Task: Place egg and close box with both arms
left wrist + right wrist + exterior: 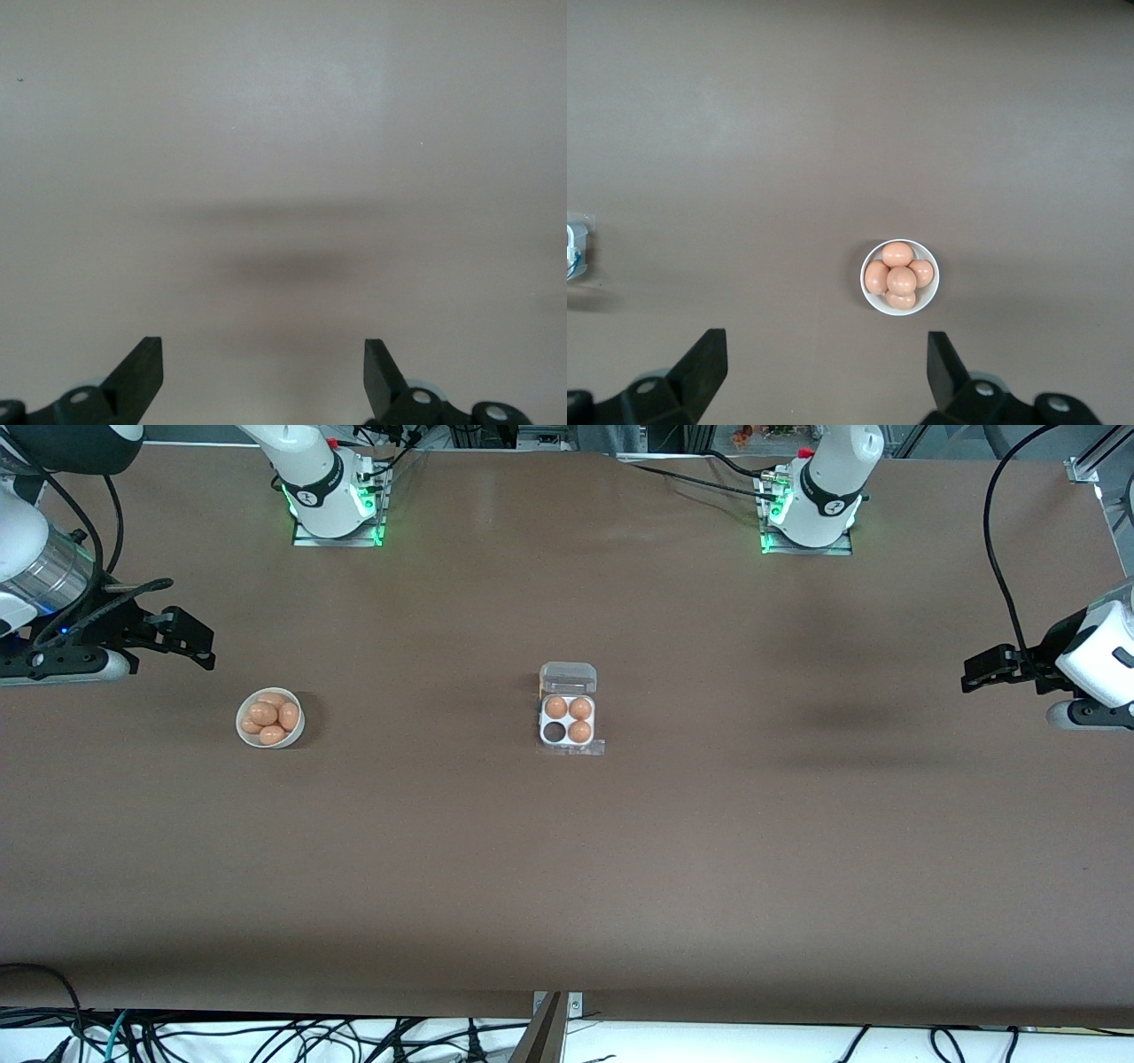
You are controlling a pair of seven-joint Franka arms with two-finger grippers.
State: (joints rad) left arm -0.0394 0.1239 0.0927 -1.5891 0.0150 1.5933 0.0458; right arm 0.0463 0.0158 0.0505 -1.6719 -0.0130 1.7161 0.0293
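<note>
The box (567, 721) sits mid-table, its clear lid (568, 677) open and lying flat. Three orange-brown eggs fill its cells; the cell (555, 732) nearer the camera toward the right arm's end is empty. Several loose eggs (270, 718) lie in a round white bowl (245, 728) toward the right arm's end, also in the right wrist view (899, 276). My right gripper (199, 642) (827, 354) is open and empty, up in the air beside the bowl. My left gripper (974, 673) is open and empty over bare table at the left arm's end (264, 354).
The brown table (567, 868) stretches wide around the box. The arm bases (332, 509) stand at the table's back edge. A corner of the box shows at the edge of the right wrist view (574, 248). Cables hang below the front edge.
</note>
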